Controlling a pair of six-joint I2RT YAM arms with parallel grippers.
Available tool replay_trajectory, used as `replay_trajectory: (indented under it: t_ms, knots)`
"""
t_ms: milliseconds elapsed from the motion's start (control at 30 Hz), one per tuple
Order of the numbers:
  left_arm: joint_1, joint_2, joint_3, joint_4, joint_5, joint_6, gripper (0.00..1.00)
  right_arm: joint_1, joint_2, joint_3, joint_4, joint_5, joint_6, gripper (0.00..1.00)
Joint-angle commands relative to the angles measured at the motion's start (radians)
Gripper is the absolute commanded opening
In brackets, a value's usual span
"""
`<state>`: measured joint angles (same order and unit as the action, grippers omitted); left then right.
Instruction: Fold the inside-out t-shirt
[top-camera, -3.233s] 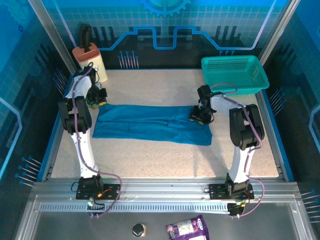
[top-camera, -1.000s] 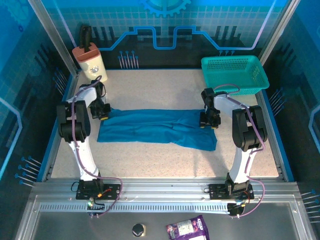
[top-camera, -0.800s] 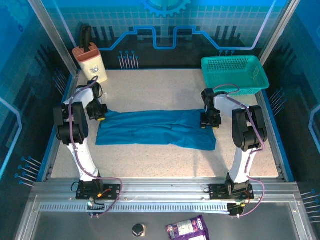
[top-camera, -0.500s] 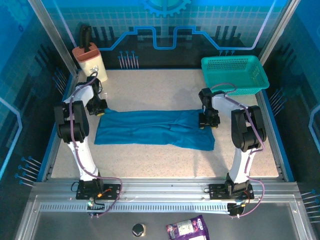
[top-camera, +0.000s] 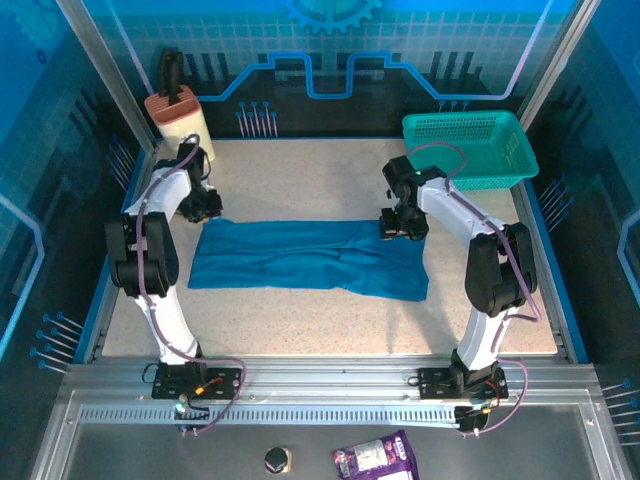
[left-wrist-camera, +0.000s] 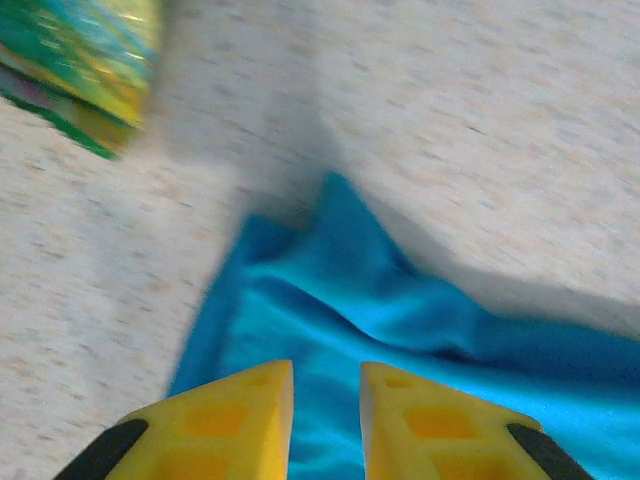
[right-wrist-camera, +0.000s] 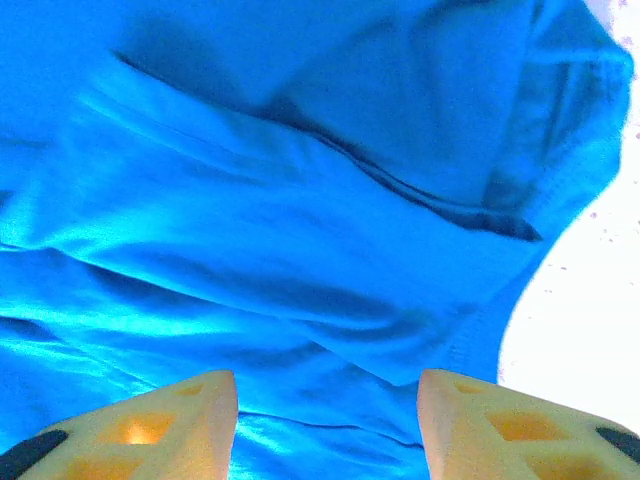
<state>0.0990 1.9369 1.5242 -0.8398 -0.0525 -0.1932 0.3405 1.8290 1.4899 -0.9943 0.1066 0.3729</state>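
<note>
The blue t-shirt (top-camera: 300, 255) lies flat on the table as a long folded band running left to right. My left gripper (top-camera: 205, 205) hovers at the band's far-left corner. In the left wrist view its yellow fingers (left-wrist-camera: 245, 400) stand a narrow gap apart, with the cloth's pointed corner (left-wrist-camera: 335, 250) just beyond them and nothing between them. My right gripper (top-camera: 400, 225) is over the far-right corner. The right wrist view has the fingers (right-wrist-camera: 180, 410) spread wide above wrinkled blue cloth (right-wrist-camera: 300, 200), holding nothing.
A teal mesh basket (top-camera: 468, 148) sits at the back right, close behind the right arm. A cream container with a dark handle (top-camera: 178, 118) stands at the back left. A blurred green-yellow object (left-wrist-camera: 85, 60) lies near the left gripper. Bare tabletop (top-camera: 300, 175) stretches behind the shirt.
Both grippers have lifted away from the shirt's far corners. The shirt has settled flat, in much the same place.
</note>
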Motion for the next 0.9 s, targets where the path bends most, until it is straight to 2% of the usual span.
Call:
replay_trajectory:
  t_ms: [0,167,433,600,733,867]
  knots:
    - [-0.020,-0.010,-0.093,0.035,0.143,-0.050,0.21,0.008,0.035,0.066,-0.005,-0.054,-0.005,0.52]
    - [0.003,0.055,-0.155,0.075,0.150,-0.072,0.20,-0.009,0.158,0.194,-0.017,-0.029,-0.054,0.52]
    - [0.038,0.087,-0.161,0.097,0.192,-0.089,0.19,-0.007,0.334,0.365,-0.024,-0.191,-0.124,0.47]
    - [0.037,0.052,-0.174,0.106,0.218,-0.098,0.20,-0.006,0.402,0.420,-0.036,-0.216,-0.135,0.45]
    - [0.038,0.030,-0.174,0.105,0.231,-0.101,0.21,-0.005,0.432,0.441,-0.052,-0.220,-0.146,0.38]
    - [0.038,0.012,-0.177,0.104,0.247,-0.103,0.22,0.001,0.420,0.442,-0.066,-0.210,-0.153,0.26]
